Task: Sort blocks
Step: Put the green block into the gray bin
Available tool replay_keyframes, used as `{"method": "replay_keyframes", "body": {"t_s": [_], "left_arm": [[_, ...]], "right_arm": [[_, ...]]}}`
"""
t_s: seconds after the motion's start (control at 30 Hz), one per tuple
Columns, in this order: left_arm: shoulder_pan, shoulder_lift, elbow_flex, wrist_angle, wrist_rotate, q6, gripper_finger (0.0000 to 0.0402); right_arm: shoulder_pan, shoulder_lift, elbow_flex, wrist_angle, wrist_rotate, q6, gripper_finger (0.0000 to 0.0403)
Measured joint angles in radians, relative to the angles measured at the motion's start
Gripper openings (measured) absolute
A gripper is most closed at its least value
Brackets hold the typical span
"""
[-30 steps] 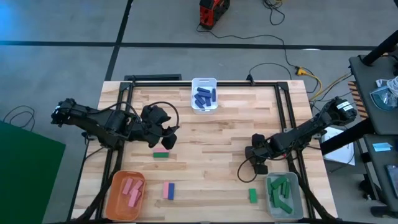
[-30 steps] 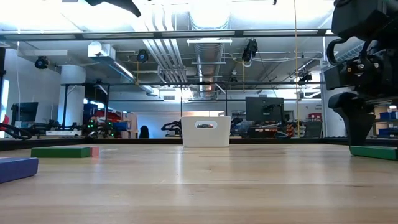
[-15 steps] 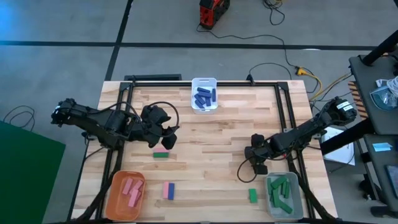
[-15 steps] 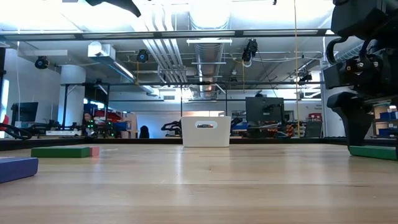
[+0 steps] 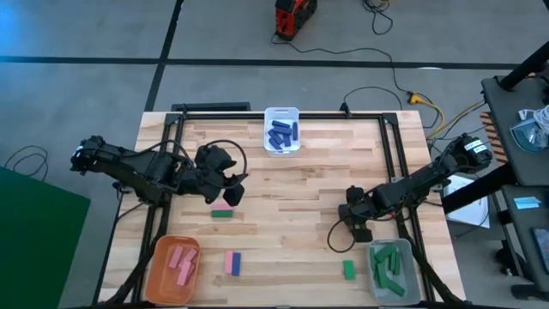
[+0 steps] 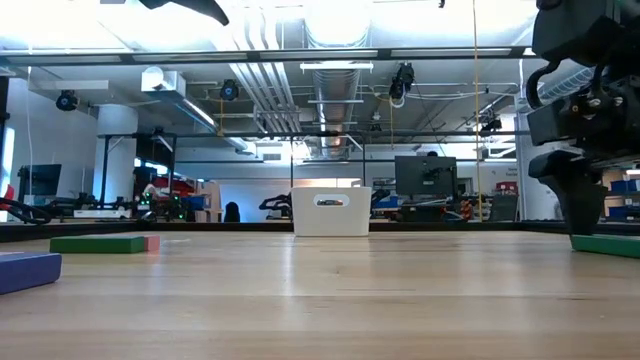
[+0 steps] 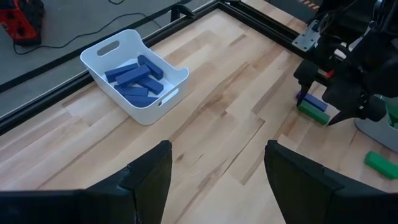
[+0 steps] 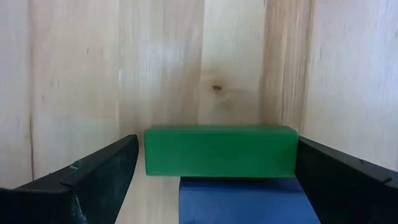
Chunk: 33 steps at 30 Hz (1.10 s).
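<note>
- Two small bars, a green block (image 8: 220, 151) touching a dark blue block (image 8: 244, 200), sit between the spread fingers of the right gripper (image 5: 360, 225), low over the wooden table (image 5: 300, 184); both wrist views show them, the high view hiding both under the gripper.
- One loose green bar (image 5: 222, 214) lies just beside the left gripper (image 5: 233, 187), whose fingers stand apart in its wrist view.
- That view looks inside the white plastic bin (image 7: 134, 76) holding blue bars.
</note>
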<state>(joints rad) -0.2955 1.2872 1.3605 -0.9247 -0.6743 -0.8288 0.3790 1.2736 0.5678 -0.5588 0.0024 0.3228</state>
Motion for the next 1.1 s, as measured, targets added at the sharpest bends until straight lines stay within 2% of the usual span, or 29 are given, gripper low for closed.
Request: {"method": "replay_keyframes", "body": {"t_s": [0.47,0.7,1.1], "left_arm": [[0.001,0.0,0.0,0.013,0.0,0.0,0.0231],[0.001,0.0,0.0,0.014,0.0,0.0,0.0231],[0.003,0.0,0.0,0.027,-0.024,0.011,0.0231]], "right_arm": [[-0.006,0.031,0.003,-0.006,0.0,-0.039,0.0398],[-0.019,0.029,0.002,-0.005,-0.002,-0.046,0.0347],[-0.034,0.021,0.028,-0.042,-0.006,-0.05,0.0344]]}}
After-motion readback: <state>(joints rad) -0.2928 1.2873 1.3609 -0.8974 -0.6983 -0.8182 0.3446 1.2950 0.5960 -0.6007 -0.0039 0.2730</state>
